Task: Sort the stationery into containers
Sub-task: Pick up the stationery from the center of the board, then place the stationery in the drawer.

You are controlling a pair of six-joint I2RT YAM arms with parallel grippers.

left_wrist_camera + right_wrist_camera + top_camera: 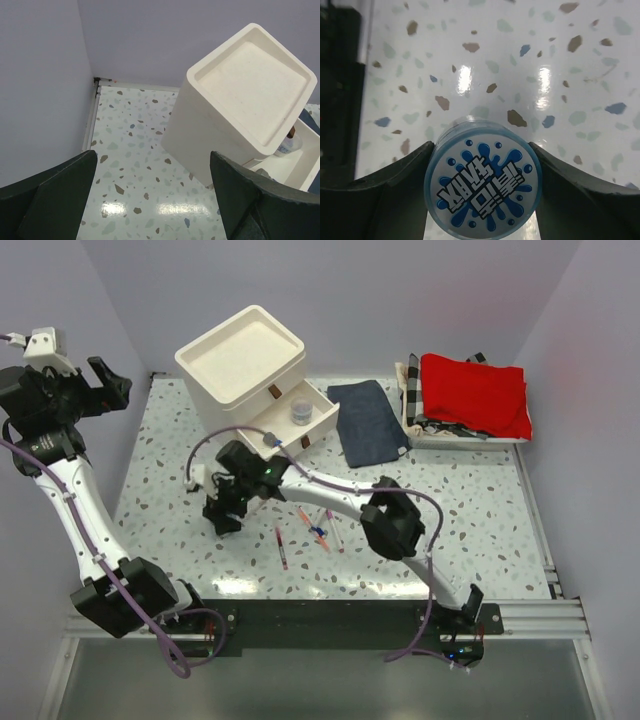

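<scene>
A round blue-white roll point(482, 192) with a blue splash label is held up above the speckled table, and my right gripper point(480, 152) is shut on it, a finger pressed against each side. From above, that gripper point(222, 515) reaches down at the table's left-middle and hides the roll. Thin pens point(282, 545) point(312, 525) lie just right of it. The cream-white drawer unit point(240, 365) stands at the back left with one drawer point(318, 425) pulled out, a small round item point(299, 415) inside. My left gripper point(100, 385) hangs open, high at the far left, empty point(152, 200), facing the unit point(240, 100).
A dark blue folded cloth point(368, 420) lies right of the open drawer. A white box point(412, 405) holding red and checkered cloth point(475, 390) sits at the back right. Purple walls close in the table on the left, back and right.
</scene>
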